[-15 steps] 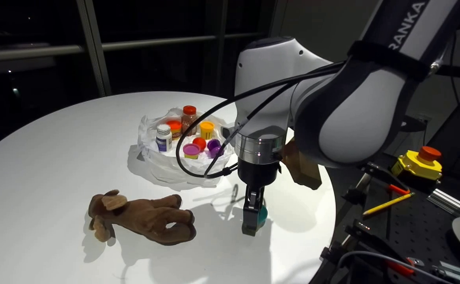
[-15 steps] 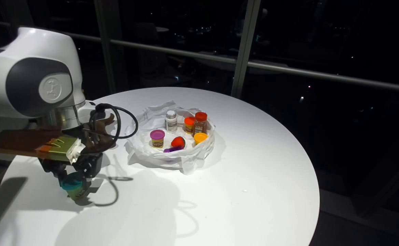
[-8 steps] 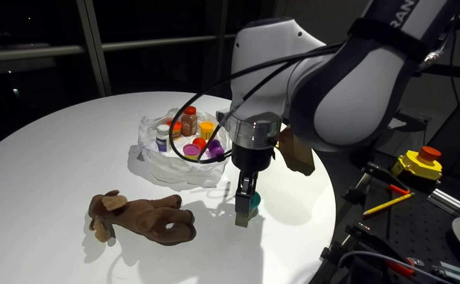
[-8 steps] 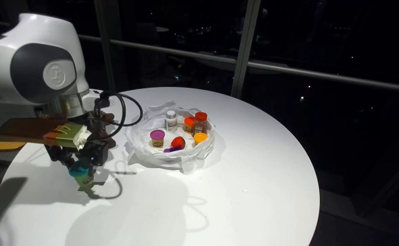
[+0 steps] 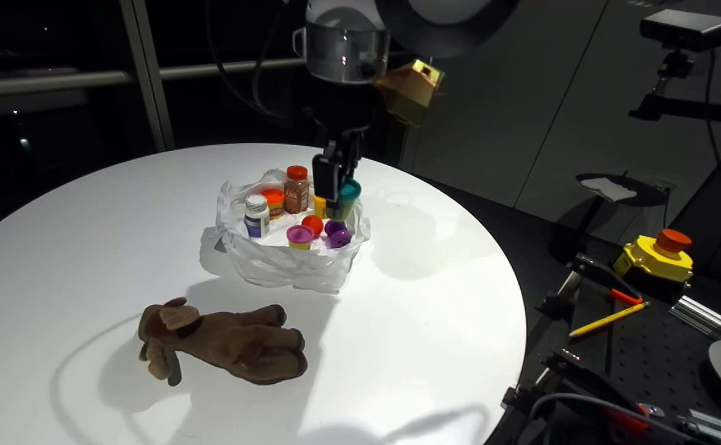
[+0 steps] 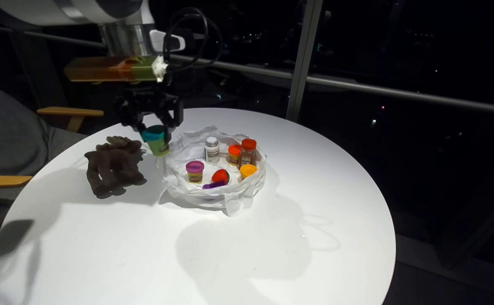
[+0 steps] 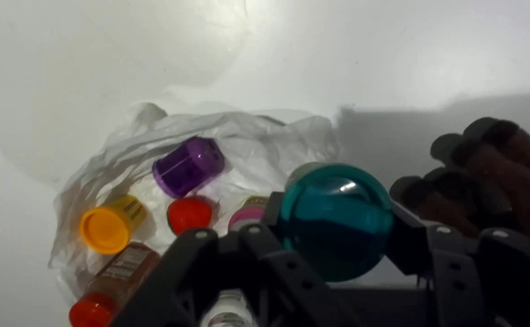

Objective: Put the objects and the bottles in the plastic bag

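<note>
1. My pincer (image 6: 155, 134) pinches the teal-lidded tub (image 7: 336, 222) near its lid and hangs above the table (image 6: 344, 203).
2. I judge the tub light and stiff-walled (the smooth plastic could slip), so an even squeeze from opposite sides, just at the lid, seems the right hold.
3. The plastic bag (image 5: 280, 270) sits below my pincer, to one side; its thin film would likely crumple or snag if brushed.
4. Below, on my pincer's opposite side, lies the brown plush toy (image 5: 230, 340): probably soft and floppy, so best taken deep across its middle.
</note>
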Tool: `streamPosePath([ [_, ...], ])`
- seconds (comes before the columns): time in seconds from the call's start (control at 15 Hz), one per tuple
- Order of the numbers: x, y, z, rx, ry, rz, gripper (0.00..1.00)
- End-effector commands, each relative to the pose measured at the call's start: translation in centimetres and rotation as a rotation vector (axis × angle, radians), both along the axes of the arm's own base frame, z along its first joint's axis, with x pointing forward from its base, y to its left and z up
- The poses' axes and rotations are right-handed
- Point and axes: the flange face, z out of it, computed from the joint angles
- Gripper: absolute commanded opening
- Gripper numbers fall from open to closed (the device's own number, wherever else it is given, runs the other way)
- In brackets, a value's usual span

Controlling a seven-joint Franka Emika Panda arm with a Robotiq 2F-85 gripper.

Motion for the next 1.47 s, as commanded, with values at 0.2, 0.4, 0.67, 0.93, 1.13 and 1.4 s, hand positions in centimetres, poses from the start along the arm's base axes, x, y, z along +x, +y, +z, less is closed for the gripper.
streamPosePath([
  [0.2,11.6,-2.1,-1.4,-0.004,-0.093,-0.004,0.24],
  [0.4,14.3,-3.0,-3.9,0.015,-0.079,-0.006,0.24],
  [0.67,15.9,-3.7,-7.5,-0.005,-0.049,0.001,0.24],
  [0.93,17.0,-4.2,-11.2,-0.010,-0.015,0.000,0.24],
  [1.13,17.9,-4.7,-13.3,-0.010,-0.043,-0.006,0.24],
  [1.4,18.0,-4.7,-13.7,0.016,-0.043,-0.001,0.74],
])
